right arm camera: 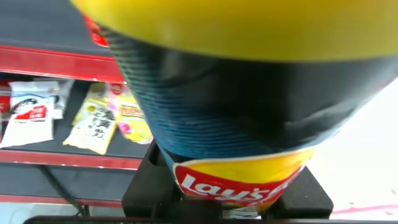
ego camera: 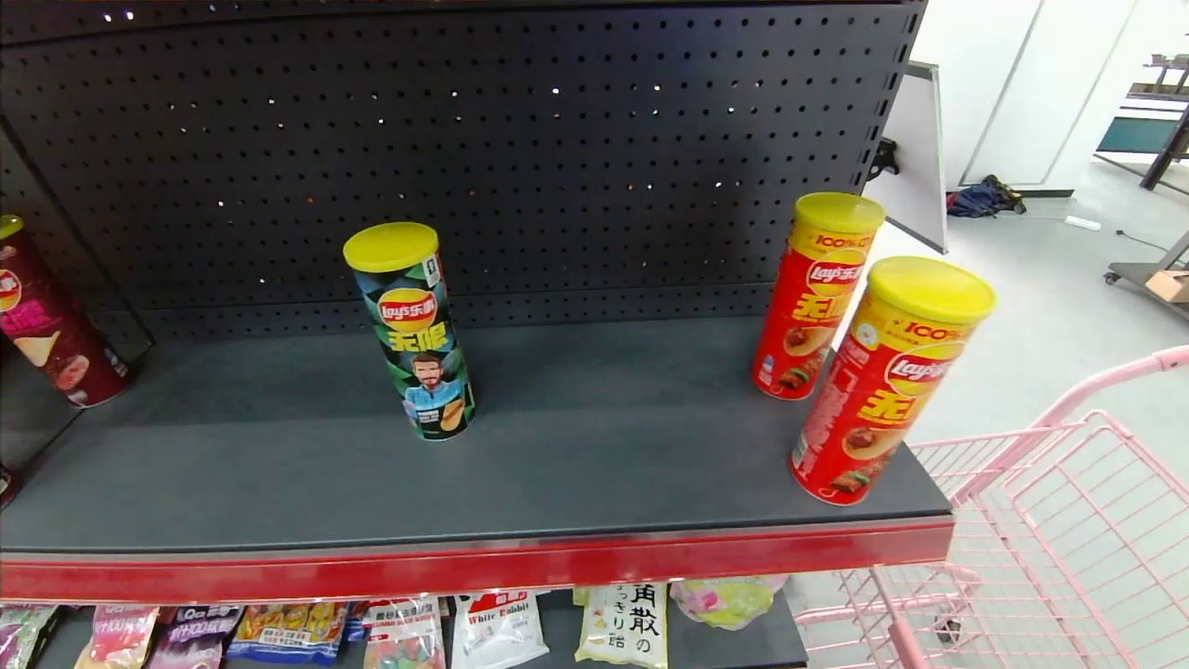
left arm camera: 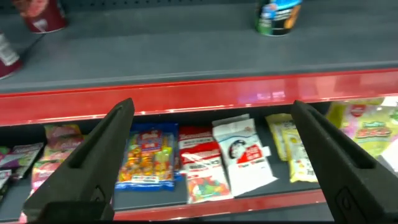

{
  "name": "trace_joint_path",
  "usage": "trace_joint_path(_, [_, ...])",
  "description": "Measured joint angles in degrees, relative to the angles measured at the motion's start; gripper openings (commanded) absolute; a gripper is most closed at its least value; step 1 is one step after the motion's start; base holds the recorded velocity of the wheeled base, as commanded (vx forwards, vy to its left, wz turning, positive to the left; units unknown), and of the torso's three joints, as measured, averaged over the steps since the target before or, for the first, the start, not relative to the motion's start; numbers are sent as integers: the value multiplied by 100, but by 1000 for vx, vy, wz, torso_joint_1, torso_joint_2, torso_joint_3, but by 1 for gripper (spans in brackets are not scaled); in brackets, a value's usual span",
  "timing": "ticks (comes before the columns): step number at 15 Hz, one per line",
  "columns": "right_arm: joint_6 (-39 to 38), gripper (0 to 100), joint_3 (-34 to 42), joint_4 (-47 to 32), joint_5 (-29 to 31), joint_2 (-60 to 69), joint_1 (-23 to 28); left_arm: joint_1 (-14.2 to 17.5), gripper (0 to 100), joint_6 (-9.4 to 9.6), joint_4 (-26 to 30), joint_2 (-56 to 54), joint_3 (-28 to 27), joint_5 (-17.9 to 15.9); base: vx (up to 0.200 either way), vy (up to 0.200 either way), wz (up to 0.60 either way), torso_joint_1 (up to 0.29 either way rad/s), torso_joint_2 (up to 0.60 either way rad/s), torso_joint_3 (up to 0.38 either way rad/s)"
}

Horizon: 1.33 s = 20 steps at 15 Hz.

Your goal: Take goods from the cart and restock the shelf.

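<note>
Yellow lid, dark blue-green body: a crisp can (right arm camera: 236,106) sits hard up against the right wrist camera. It stands out of the right gripper (right arm camera: 224,214), which looks clamped round its lower end, with the dark fingers showing on either side of the can. Pale floor shows behind it on one side and the shelf's red front lip on the other, so I judge it is off the shelf's end, not yet over the board.

Head view: the grey shelf (ego camera: 576,446) runs across mid-frame. A green can (ego camera: 411,333) stands upright left of centre. A rear red can (ego camera: 817,295) and a front red can (ego camera: 890,383) stand at right, the front one near the corner. A maroon can (ego camera: 51,321) is at the far left edge, and the pink cart (ego camera: 1068,520) is at lower right.

The left gripper (left arm camera: 211,107) has its fingers spread wide with nothing between them, facing the snack bags (left arm camera: 186,165) on the lower shelf.

Step in hand, as I read it, is the carry from cart to shelf. The next move calls for lifting the can over the red lip into the open stretch between the green and red cans. It should be set down upright, well shy of the front red can.
</note>
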<state>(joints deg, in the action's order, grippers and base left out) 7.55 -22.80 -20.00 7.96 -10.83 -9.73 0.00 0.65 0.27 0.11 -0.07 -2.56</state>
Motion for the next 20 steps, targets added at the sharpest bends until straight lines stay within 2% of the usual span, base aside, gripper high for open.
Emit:
trace_joint_path(9, [-11, 0, 4, 4, 2, 30, 9, 0, 100, 6, -2, 0, -2, 0, 0, 200, 0, 3, 3, 2])
trace_joint_path(20, [15, 0, 249, 2, -50, 334, -46, 0, 100, -49, 11, 0, -2, 33, 0, 0, 0, 0, 0, 0])
